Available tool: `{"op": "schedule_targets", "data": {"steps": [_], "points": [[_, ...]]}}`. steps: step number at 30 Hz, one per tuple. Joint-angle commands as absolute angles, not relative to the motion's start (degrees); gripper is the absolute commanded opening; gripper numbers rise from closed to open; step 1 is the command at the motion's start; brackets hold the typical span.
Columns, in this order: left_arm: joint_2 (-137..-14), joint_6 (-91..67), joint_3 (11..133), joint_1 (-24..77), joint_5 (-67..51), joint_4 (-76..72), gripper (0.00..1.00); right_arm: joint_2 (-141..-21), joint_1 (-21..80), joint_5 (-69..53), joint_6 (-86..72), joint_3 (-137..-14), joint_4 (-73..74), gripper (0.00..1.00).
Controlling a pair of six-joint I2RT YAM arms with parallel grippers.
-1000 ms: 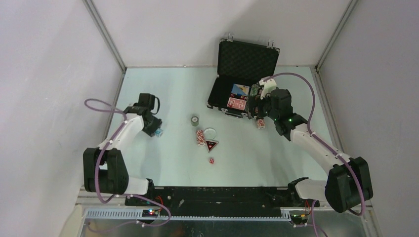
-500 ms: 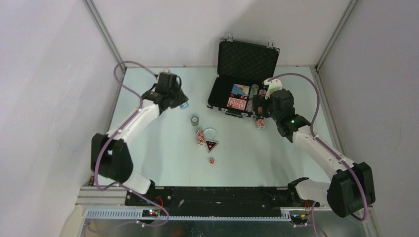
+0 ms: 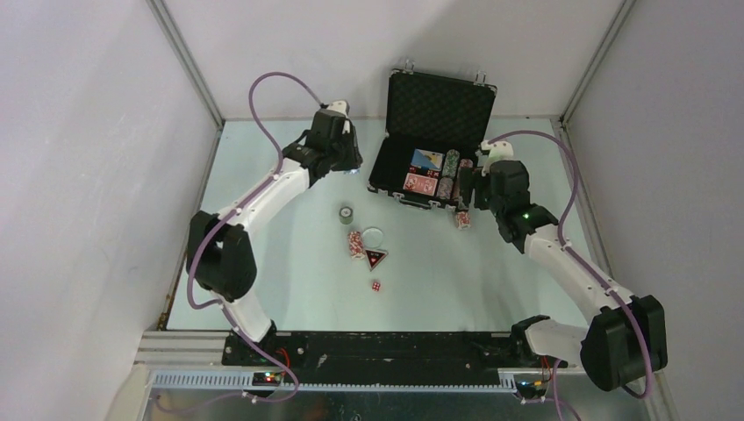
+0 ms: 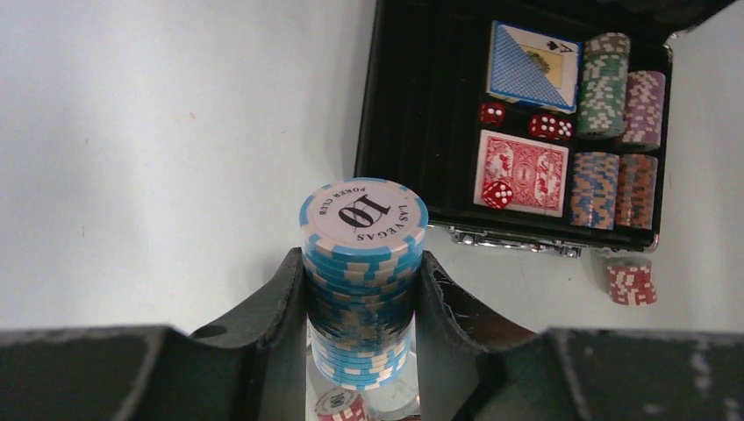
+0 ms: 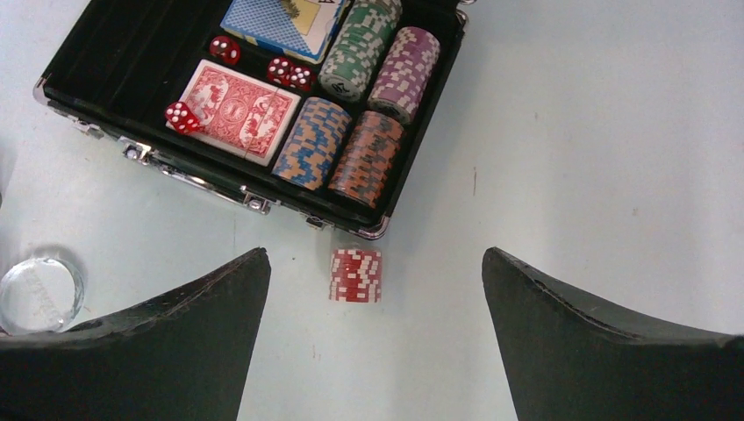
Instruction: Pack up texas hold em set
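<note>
- Texas hold em set (image 3: 439, 175) is partly packed. The left fingers (image 4: 272, 307) are closed to a middle width on a tall blue chip stack (image 4: 361, 263), and they press it from two sides so that the chips stay in one column.
- This stack is held upright in the air, just beside the open briefcase (image 3: 439, 110) on the side of the left arm. I judge it is going to the bare foam grooves at that end of the briefcase.
- The right fingers (image 5: 211, 298) stand wide and hold nothing. They hang over the near corner of the briefcase on the right arm's side, above a short red chip stack (image 5: 355, 274) that stands on the worktop (image 3: 289, 263) just in front of that corner. It is probably the next thing for this arm.
- Inside the briefcase, at the end nearer to the right arm, four chip stacks (image 5: 355, 48) lie on their sides in the grooves, close together in pairs, so they cannot roll.
- Two card decks (image 5: 232, 110) lie flat in the middle of the briefcase, with red dice (image 5: 289, 72) beside and between them.
- Well in front of the briefcase, a small dark stack (image 3: 346, 213), a red and white stack (image 3: 355, 244), a clear disc (image 3: 375, 235), a triangular token (image 3: 377, 257) and a single die (image 3: 375, 286) are not yet packed.
</note>
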State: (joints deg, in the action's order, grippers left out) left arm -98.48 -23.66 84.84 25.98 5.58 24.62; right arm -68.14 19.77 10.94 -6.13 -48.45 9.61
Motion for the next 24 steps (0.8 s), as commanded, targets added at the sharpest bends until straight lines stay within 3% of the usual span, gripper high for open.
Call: {"op": "schedule_targets", "data": {"steps": [1, 16, 24], "points": [[-100.2, -16.0, 88.2, 26.6, 1.8, 15.6, 0.00, -66.4, 19.1, 12.0, -9.0, -49.7, 10.1, 0.93], [-119.9, -10.9, 107.1, 26.6, -6.8, 14.6, 0.00, -64.3, 18.6, 8.8, -11.2, -50.0, 10.2, 0.93], [-126.0, -11.5, 109.7, 26.6, -8.0, 18.9, 0.02, -64.5, 18.3, 9.1, -11.2, -50.0, 11.4, 0.93]]}}
